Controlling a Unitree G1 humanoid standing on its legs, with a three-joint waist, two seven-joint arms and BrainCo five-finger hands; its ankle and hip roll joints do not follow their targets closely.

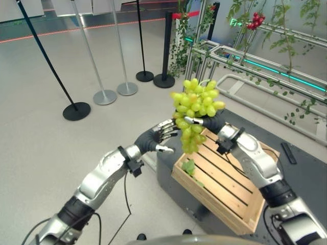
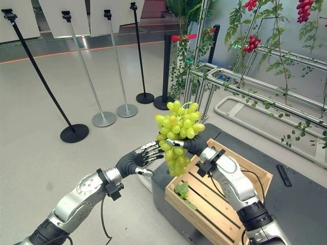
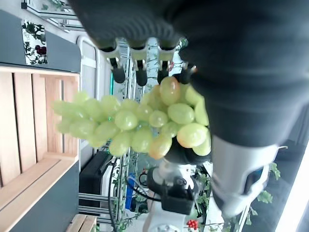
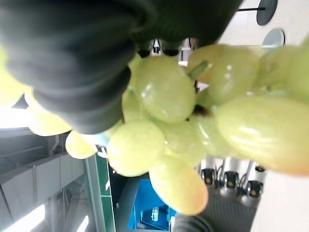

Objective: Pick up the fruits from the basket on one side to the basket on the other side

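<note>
Right robot hand [image 1: 207,122] pinching grape bunch [image 1: 196,109]; left robot hand [image 1: 162,136] spread, fingertips touching grapes.

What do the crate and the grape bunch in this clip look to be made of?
The crate: light unfinished wood, by its pale slats with gaps and visible grain. The grape bunch, held by the right hand with the left hand beside it: glossy yellow-green skins with highlights and amber patches; real fruit or a plastic replica cannot be told by look.

surface: dark grey platform [image 1: 306,168] | on it: wooden crate [image 1: 225,176], small black bar [image 1: 288,153]
</note>
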